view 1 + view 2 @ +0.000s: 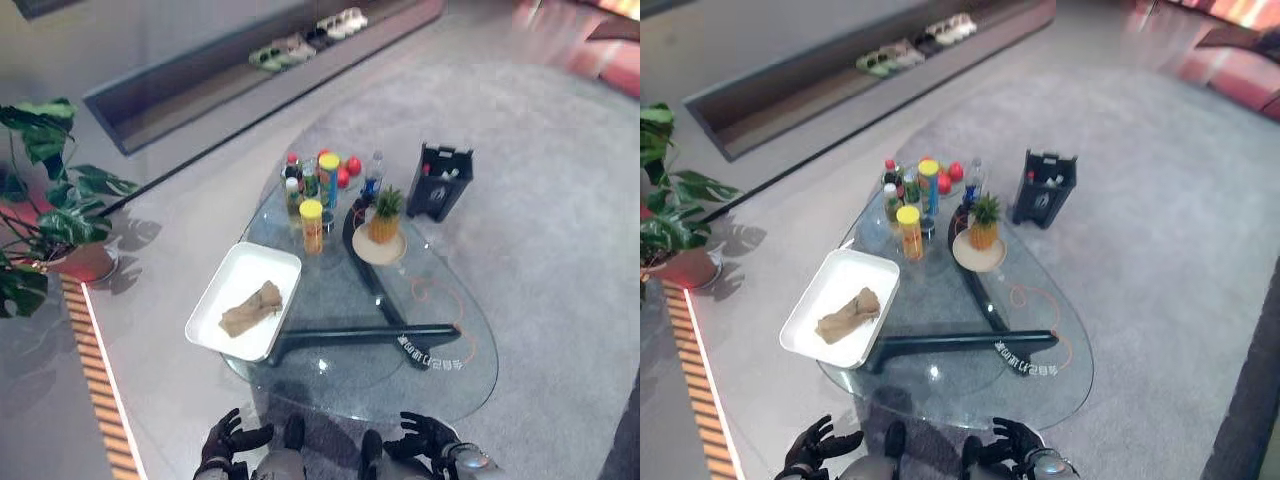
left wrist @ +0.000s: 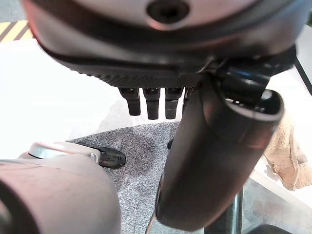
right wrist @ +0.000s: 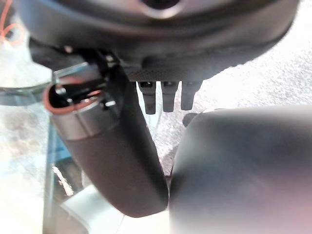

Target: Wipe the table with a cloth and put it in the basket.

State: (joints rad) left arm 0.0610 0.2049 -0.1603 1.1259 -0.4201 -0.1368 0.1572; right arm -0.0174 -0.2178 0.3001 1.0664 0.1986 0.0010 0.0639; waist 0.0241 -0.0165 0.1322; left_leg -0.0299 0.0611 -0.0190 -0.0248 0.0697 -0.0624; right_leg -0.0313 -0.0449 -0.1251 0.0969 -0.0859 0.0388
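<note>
A crumpled tan cloth [image 1: 252,308] lies in a white tray [image 1: 255,264] on the left part of the oval glass table [image 1: 445,380]. The left wrist view catches the cloth [image 2: 288,152] past the thumb. A black basket [image 1: 440,182] stands on the carpet just beyond the table's far right side. My left hand [image 1: 226,440] and right hand [image 1: 426,436] hang low in front of the table's near edge, fingers spread and holding nothing. Both are well short of the cloth.
Several bottles and a yellow-lidded can [image 1: 312,226] stand at the table's far end, with red balls [image 1: 349,169] and a pineapple [image 1: 385,214] on a plate. A potted plant [image 1: 45,200] stands at the left. Shoes [image 1: 300,45] line a far ledge.
</note>
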